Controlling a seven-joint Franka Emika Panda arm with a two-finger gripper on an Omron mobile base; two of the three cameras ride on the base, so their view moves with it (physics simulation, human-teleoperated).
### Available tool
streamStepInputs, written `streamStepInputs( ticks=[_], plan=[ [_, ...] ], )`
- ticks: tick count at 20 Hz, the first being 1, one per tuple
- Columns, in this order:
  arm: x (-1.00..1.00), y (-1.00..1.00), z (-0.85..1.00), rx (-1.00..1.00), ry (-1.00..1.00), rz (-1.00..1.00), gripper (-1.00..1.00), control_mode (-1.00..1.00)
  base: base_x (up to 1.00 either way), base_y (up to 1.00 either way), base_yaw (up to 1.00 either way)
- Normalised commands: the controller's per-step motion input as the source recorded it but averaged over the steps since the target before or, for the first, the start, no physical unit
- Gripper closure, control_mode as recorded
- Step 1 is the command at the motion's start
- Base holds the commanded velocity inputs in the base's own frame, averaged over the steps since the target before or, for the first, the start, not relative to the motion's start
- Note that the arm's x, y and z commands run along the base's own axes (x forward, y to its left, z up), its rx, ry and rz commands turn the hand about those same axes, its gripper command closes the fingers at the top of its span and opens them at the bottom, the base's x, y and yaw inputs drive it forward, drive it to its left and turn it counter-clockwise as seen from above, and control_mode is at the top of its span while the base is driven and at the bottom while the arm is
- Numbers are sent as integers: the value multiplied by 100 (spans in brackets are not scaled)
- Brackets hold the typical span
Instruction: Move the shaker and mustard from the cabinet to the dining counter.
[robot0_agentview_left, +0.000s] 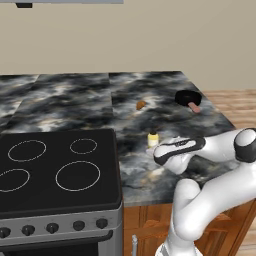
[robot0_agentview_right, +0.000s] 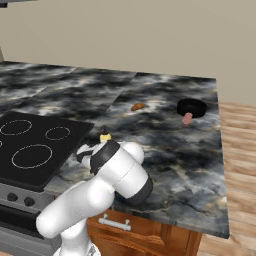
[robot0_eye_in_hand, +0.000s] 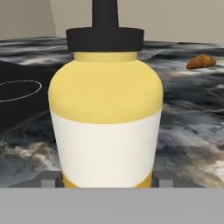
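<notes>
Centrally, mustard (robot0_eye_in_hand: 105, 118) stands upright on the worktop (robot0_agentview_left: 150, 95) between the pincer (robot0_eye_in_hand: 105, 180) fingers; grip contact indeterminate.

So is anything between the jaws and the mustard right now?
Nothing visible. In the hand view the mustard sits upright right between the gripper fingertips, on the dining counter beside the stove.

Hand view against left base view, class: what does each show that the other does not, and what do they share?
Hand view alone: the fingertips flanking the mustard's base.
Left base view alone: the stove's knobs, the black pan with a pinkish handle, the wooden floor.
Both: the mustard standing upright on the dining counter, the croissant, the cooktop.
</notes>
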Motion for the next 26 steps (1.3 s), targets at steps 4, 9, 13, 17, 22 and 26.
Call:
streamStepInputs(
  ticks=[4,9,13,17,22,26],
  plan=[
    [13,0,-29,0,0,0,100,-100,0,0,0],
    [11,0,-30,0,0,0,100,-100,0,0,0],
    [2,0,-30,0,0,0,-100,-100,0,0,0],
    [0,0,-33,0,0,0,-100,-100,0,0,0],
    [-5,0,-30,0,0,0,-100,-100,0,0,0],
    [-7,0,-23,0,0,0,-100,-100,0,0,0]
  ],
)
